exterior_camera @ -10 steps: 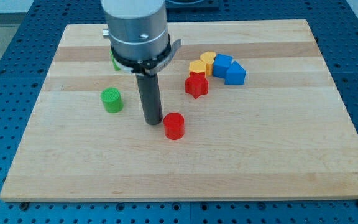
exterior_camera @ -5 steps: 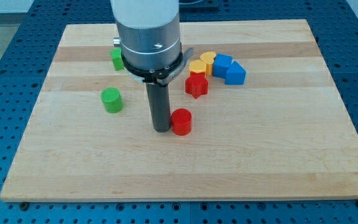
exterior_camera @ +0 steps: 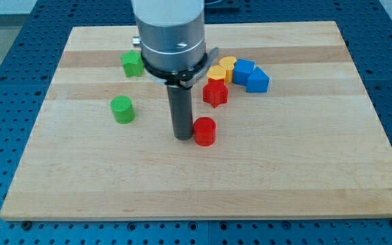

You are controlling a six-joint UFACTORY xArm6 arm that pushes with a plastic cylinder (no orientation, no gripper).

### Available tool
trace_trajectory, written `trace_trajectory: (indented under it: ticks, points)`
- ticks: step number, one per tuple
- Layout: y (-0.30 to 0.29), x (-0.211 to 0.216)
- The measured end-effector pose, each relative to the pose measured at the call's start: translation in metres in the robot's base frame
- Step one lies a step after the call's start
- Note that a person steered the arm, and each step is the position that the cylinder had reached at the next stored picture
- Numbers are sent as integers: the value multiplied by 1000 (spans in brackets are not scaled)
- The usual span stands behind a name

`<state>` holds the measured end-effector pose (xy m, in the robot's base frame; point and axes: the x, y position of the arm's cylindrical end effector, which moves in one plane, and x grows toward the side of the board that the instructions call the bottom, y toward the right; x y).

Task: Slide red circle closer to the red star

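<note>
The red circle (exterior_camera: 205, 131) stands on the wooden board, below and slightly left of the red star (exterior_camera: 215, 93), with a gap between them. My tip (exterior_camera: 182, 137) rests on the board right against the red circle's left side. The rod rises from it to the grey arm body at the view's top.
A yellow hexagon-like block (exterior_camera: 216, 73), a yellow heart (exterior_camera: 228, 65) and two blue blocks (exterior_camera: 243, 70) (exterior_camera: 257, 81) cluster above and right of the red star. A green cylinder (exterior_camera: 122, 109) and a green block (exterior_camera: 133, 63) lie at the left. The board's edge (exterior_camera: 196, 216) runs along the bottom.
My tip has moved to the view's right, pushing the red circle rightward and slightly up, nearer the red star. The green block at the upper left has come out from behind the arm.
</note>
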<state>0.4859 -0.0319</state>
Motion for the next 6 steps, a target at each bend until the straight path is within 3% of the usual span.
trace_trajectory:
  ticks: [2, 4, 6]
  points:
    - [33, -1]
    - [34, 35]
    - [69, 30]
